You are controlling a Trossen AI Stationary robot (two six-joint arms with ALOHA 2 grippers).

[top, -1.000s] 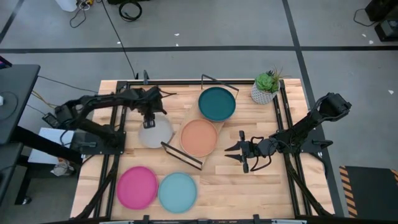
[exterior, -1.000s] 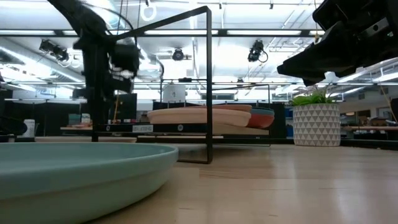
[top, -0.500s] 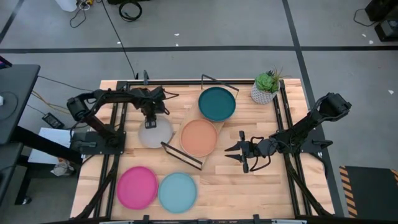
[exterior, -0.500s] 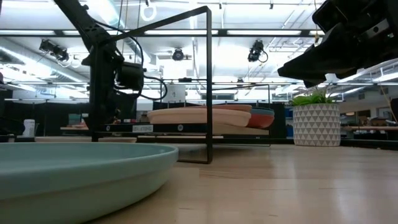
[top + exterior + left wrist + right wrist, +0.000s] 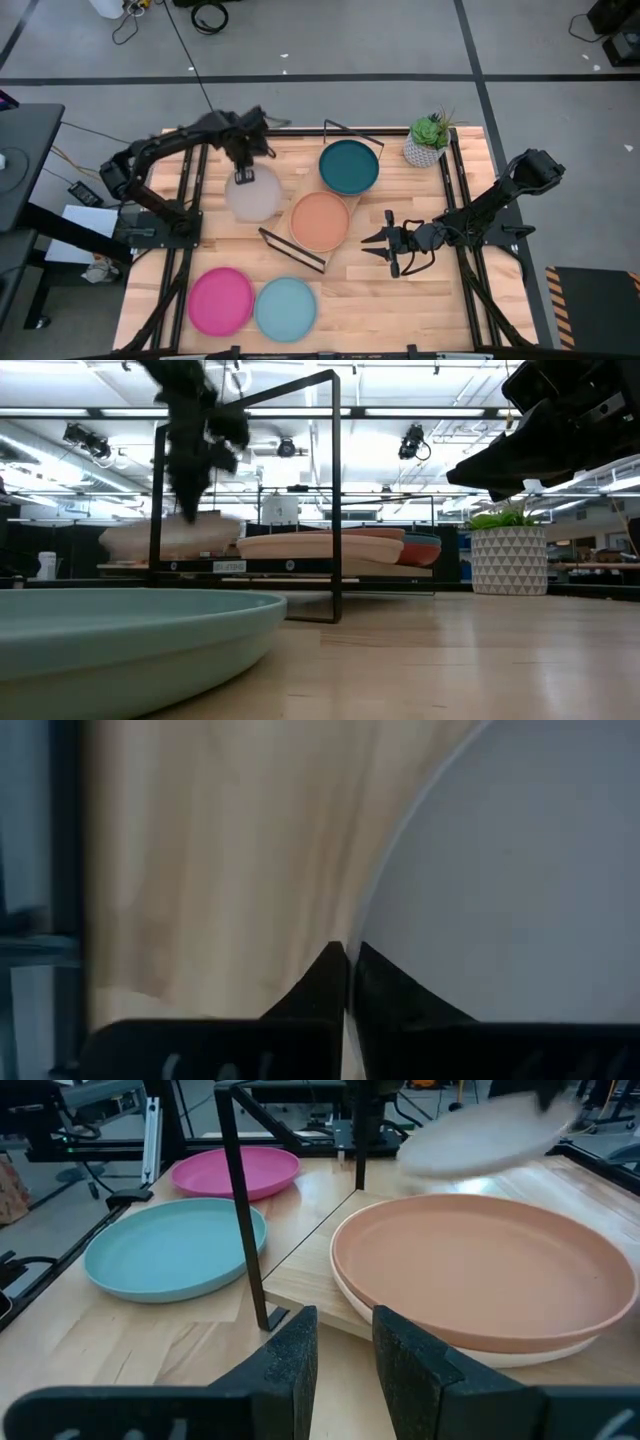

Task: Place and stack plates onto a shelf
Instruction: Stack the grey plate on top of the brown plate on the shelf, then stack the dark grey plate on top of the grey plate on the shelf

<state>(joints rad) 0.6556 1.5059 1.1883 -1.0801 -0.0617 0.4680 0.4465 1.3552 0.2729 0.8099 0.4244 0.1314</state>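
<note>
My left gripper (image 5: 243, 174) is shut on a grey plate (image 5: 252, 195), which hangs in the air left of the shelf (image 5: 305, 184). The shelf is a light wooden board with black wire frames at both ends. On it rest a dark teal plate (image 5: 349, 166) and a peach plate (image 5: 320, 221), the peach one stacked on a cream plate (image 5: 520, 1352). A pink plate (image 5: 221, 301) and a light blue plate (image 5: 285, 308) lie flat on the table near its front edge. My right gripper (image 5: 378, 247) waits open, right of the shelf, pointing at the peach plate. My left gripper pinches the grey plate's rim (image 5: 376, 916) at its far edge between its two fingers, one on the inner side and one on the outer. The fingers come from above, pointing down. The plate (image 5: 490, 1135) is lifted clear of the table and somewhat tilted.
A potted plant (image 5: 428, 140) in a white pot stands at the table's far right corner. The shelf's near wire frame (image 5: 292, 250) rises between the peach plate and the two plates at the front. Bare wood lies right of the light blue plate.
My left gripper has shut on the grey plate's far rim and risen, going toward the table's far edge. The grey plate, which lay flat on the table beside the shelf, is now lifted clear.
</note>
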